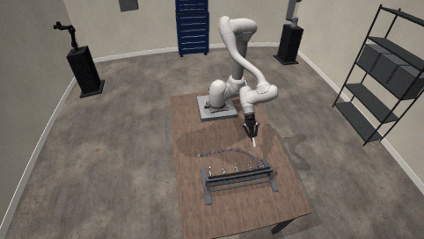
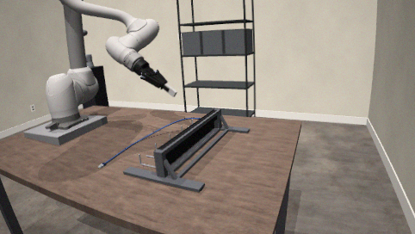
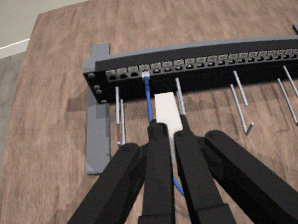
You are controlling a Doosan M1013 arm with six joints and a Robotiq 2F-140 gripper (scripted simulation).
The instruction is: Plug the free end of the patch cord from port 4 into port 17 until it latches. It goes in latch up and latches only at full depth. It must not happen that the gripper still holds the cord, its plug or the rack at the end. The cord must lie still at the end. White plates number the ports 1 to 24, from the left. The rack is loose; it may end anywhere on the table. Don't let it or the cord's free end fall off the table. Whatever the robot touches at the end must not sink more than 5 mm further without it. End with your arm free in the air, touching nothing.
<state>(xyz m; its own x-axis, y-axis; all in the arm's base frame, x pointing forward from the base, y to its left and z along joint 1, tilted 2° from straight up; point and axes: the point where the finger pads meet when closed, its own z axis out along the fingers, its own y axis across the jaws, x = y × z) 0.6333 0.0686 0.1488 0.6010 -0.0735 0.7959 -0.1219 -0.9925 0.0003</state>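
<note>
The robot's black two-finger gripper [image 2: 169,89] hangs in the air above the brown wooden table [image 2: 241,172], a little left of the middle of the exterior view. Its fingers are squeezed all the way together and they hold nothing, so only the white pads at the tips show. The thin blue patch cord [image 2: 142,139] lies on the table behind the long grey rack with the black strip of ports [image 2: 189,139]. One end of the cord is plugged in near one end of the rack, at the far end in the exterior view. The cord then curves along the table to its free end with the small plug [image 2: 101,165], which rests flat on the wood near the front left part of the table, well apart from the gripper. The small white number plates are too small to read, so I cannot tell which hole is port 17. The plug has not been picked up yet, so most of the job is still to do. Some things could go wrong from here. The fingers are shut, so if they come down like this they may only push the plug, and it could slide toward the table edge and drop off. The rack is loose, so a hard push on it could move it or tip it. The plug might also be turned the wrong way, with its latch down, and then it would not click in.
</note>
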